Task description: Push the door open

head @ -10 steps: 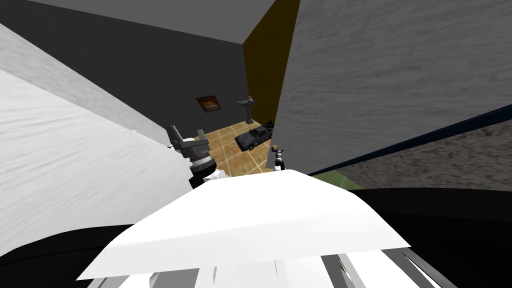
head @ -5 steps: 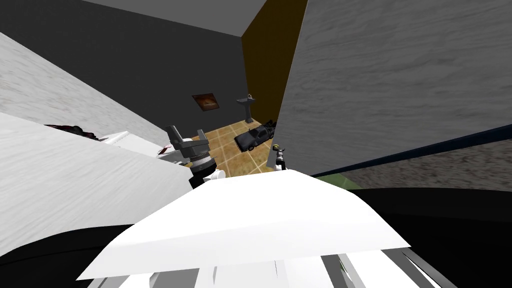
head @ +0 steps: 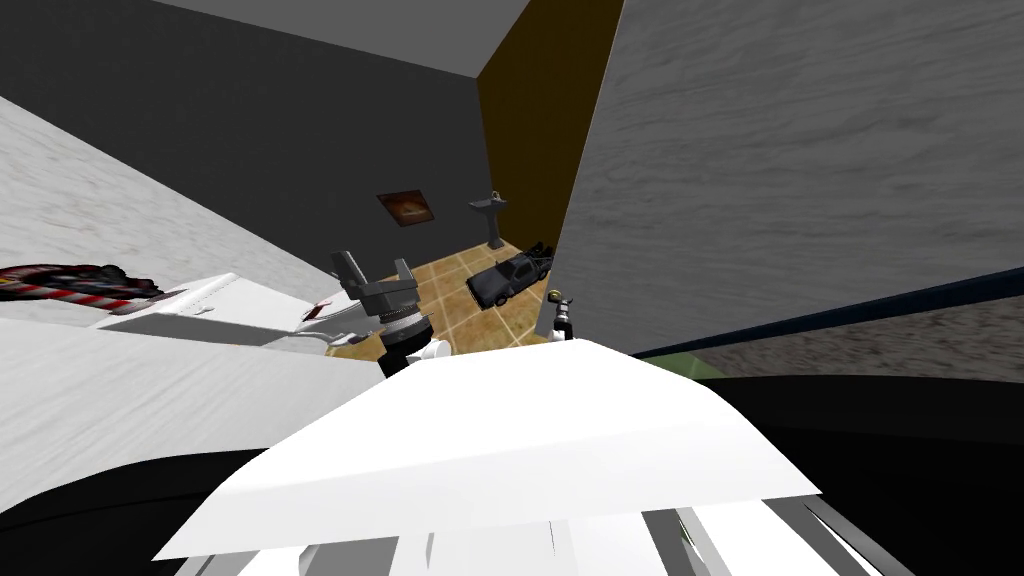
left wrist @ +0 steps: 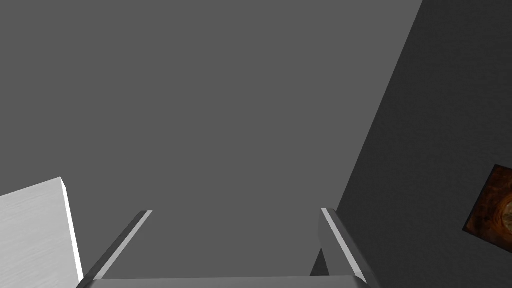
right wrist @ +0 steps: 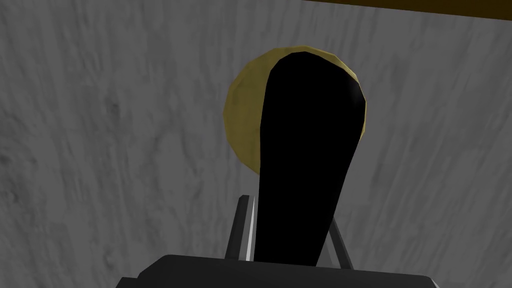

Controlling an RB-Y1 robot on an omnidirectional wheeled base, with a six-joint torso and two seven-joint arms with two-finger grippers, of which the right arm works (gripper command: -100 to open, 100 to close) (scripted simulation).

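Right claw (right wrist: 289,212) is clenched on the black lever handle (right wrist: 305,150), its fingers (right wrist: 246,227) pressed against the lever's sides. A brass rose (right wrist: 242,125) is seen behind the lever on the grey door (head: 780,150). The door is seen ajar in the head view, with the handle at its free edge. Left claw (head: 375,283) is held released in the gap, apart from the door. Beyond it, a dark toy car (head: 508,279) lies on the tiled floor (head: 450,300), close to the door's free edge. A pedestal sink (head: 490,215) stands at the floor's far edge, and a picture (head: 407,207) hangs near it. A white block (head: 200,305) with a red-striped bundle (head: 60,282) is seen left of the gap.
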